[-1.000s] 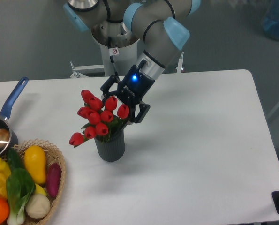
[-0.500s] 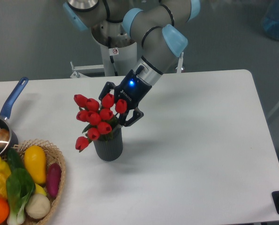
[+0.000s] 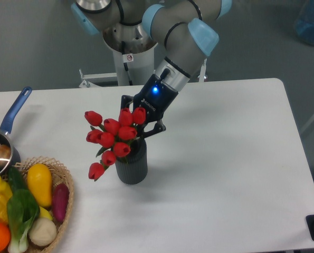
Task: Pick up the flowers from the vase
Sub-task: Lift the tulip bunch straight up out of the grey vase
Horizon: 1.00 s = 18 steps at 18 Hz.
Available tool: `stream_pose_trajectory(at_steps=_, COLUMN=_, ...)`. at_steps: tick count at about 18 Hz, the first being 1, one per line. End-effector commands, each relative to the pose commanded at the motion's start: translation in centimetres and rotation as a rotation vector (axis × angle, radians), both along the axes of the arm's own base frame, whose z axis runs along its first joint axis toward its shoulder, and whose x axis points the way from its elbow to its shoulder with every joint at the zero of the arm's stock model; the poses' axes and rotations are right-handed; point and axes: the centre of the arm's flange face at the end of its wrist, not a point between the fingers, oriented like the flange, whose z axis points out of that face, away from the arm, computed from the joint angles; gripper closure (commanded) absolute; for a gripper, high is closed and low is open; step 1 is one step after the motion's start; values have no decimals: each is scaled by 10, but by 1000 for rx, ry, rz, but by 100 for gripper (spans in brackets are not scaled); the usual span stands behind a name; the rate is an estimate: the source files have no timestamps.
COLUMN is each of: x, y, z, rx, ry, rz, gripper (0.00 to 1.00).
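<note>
The flowers [image 3: 112, 136], a bunch of red tulip buds on green stems, stand in the dark grey ribbed vase [image 3: 132, 166] left of the table's middle. The bunch leans left, and one bud [image 3: 97, 171] hangs low beside the vase. My gripper [image 3: 140, 125] comes down from the upper right. It sits right behind the top buds, just above the vase mouth. Its fingers close in around the bunch, with the tips hidden by the buds. The vase looks tipped back toward the gripper.
A wicker basket [image 3: 66, 182] of vegetables sits at the front left corner. Behind it is a blue-handled saucepan [image 3: 9, 122] at the left edge. The arm's base [image 3: 127, 47] stands behind the table's far edge.
The gripper swung left, then back right, and its fingers drew closer together. The vase slid right with it and now looks tipped. The buds sit lower.
</note>
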Motion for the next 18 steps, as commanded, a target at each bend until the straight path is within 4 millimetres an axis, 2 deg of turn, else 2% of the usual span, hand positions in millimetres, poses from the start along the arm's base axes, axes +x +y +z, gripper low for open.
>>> stream_pose_trajectory(at_steps=3, x=2, y=-5, z=15, rx=11, ry=12, rz=14, gripper=100)
stream_pose_trajectory(at_steps=7, x=1, y=-21, z=48, rx=50, ry=25, rz=61, gripper=100)
stream_pose_trajectory(at_steps=12, x=-12, y=-35, z=95, rx=66, ry=71, rz=137, gripper=100)
stream_pose_trajectory(at_steps=18, x=-15, y=-40, z=126, rx=94, ry=72, rz=174, gripper=96)
